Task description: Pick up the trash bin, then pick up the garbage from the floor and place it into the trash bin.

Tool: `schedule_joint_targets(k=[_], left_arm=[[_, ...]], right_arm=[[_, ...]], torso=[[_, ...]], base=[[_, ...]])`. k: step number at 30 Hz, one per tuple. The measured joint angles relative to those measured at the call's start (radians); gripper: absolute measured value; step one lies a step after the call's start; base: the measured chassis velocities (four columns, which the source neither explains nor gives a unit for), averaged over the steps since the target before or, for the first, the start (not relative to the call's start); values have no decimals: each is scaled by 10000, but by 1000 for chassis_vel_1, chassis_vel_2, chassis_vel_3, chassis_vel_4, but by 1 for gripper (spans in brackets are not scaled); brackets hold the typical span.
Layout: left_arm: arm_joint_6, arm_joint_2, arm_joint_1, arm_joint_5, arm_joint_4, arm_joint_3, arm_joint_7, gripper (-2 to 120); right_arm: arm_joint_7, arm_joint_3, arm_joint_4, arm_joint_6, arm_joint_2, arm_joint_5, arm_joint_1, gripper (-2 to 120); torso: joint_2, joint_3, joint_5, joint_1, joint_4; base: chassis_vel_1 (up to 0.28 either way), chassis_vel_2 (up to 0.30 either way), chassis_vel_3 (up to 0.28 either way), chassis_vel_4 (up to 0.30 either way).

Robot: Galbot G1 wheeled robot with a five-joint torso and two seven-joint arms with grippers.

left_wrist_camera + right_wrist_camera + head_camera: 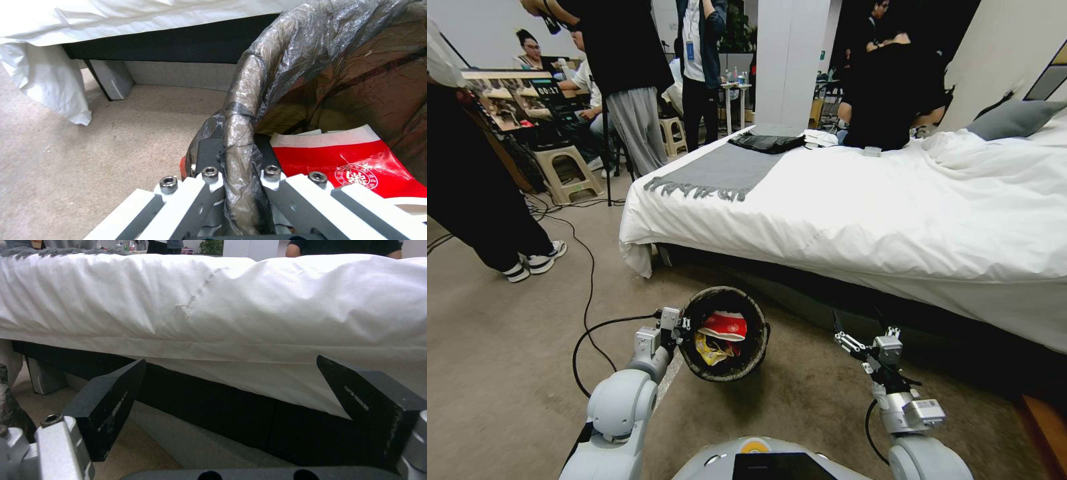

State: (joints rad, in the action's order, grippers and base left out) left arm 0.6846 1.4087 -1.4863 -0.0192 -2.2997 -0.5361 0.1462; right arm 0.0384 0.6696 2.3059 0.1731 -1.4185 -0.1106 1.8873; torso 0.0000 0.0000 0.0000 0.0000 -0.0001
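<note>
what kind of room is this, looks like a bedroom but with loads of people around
Probably a mock bedroom inside a lab or office: a made bed with white bedding and a grey throw, but also people at desks behind it, a monitor showing a timer, and cables across the floor.

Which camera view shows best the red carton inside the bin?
The left wrist view: the red carton is close, its white edge and round seal plain. The head view shows it small, beside a yellow wrapper.
</note>
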Motion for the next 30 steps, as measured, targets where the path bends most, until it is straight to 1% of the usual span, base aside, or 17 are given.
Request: schedule_joint_targets(k=[7, 30], left_arm=[[-21, 0, -47, -21, -19, -26, -28, 1], [-124, 127, -58, -116, -100, -37, -109, 1]], right_arm=[[-8, -7, -11, -9, -11, 1, -21, 100], [-177, -145, -212, -108, -69, 78, -10, 100]], torso=[[0, 0, -1, 0, 1], [0, 0, 0, 1, 1]], base=[[7, 7, 5, 7], [56, 64, 61, 60]])
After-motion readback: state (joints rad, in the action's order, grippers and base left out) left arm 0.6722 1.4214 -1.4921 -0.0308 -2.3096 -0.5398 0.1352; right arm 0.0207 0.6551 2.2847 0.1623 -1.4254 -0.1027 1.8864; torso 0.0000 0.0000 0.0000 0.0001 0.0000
